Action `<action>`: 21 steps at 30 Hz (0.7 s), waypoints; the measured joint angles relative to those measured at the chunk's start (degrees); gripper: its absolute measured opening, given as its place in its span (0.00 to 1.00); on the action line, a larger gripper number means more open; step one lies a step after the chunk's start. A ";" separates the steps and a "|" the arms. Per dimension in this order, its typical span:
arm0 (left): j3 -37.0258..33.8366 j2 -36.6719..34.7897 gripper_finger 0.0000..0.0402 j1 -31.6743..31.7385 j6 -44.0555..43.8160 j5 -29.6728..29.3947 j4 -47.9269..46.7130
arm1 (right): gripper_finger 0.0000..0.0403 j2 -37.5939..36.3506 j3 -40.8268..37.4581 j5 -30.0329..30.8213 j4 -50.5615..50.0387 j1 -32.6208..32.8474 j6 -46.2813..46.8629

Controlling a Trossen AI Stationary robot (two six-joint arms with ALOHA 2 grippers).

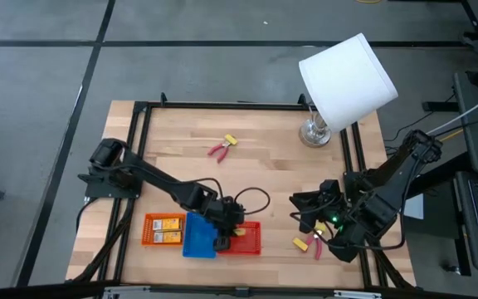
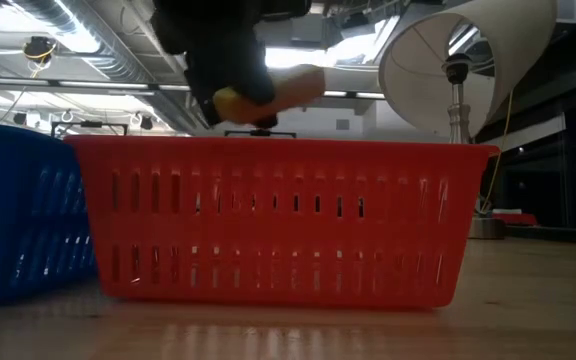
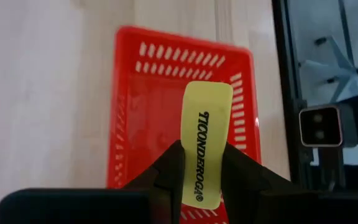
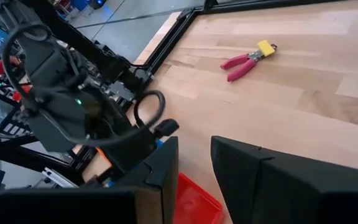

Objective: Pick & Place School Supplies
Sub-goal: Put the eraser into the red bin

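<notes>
My left gripper [image 1: 225,226] is shut on a flat yellow eraser [image 3: 204,143] printed TICONDEROGA, above the red mesh tray [image 1: 247,241]. In the low view the eraser [image 2: 236,100] shows above the tray's rim [image 2: 278,150]. My right gripper [image 4: 194,168] is open and empty, at the table's right side [image 1: 307,209]. A pink-handled tool [image 1: 219,149] lies on the table at the far middle, a small yellow block [image 1: 231,140] at its tip. A second pink tool [image 1: 316,246] and a yellow block [image 1: 300,243] lie near the right arm. My left gripper pinches the eraser's two long edges [image 3: 188,180] between its two fingers [image 3: 168,171], at the end nearer the wrist. The eraser lies along the fingers and sticks out past their tips. The fingers come from above. The eraser is lifted clear, over the red tray.
A blue tray [image 1: 197,237] stands left of the red one. Further left, an orange tray [image 1: 163,230] holds flat packets. A white-shaded lamp [image 1: 343,79] stands at the far right. Black frame rails [image 1: 139,166] run along the table's edges. Bare wood lies in the middle.
</notes>
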 joint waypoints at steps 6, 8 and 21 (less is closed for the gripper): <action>0.00 1.63 0.20 0.02 0.44 1.84 0.05 | 0.24 0.28 0.00 0.00 0.19 0.58 1.12; 0.00 1.84 0.23 0.15 0.23 1.71 -0.30 | 0.24 0.28 0.00 0.00 0.19 0.62 1.14; 0.00 1.52 0.41 0.79 0.06 -0.49 -1.17 | 0.24 0.28 0.00 0.25 0.29 0.67 1.12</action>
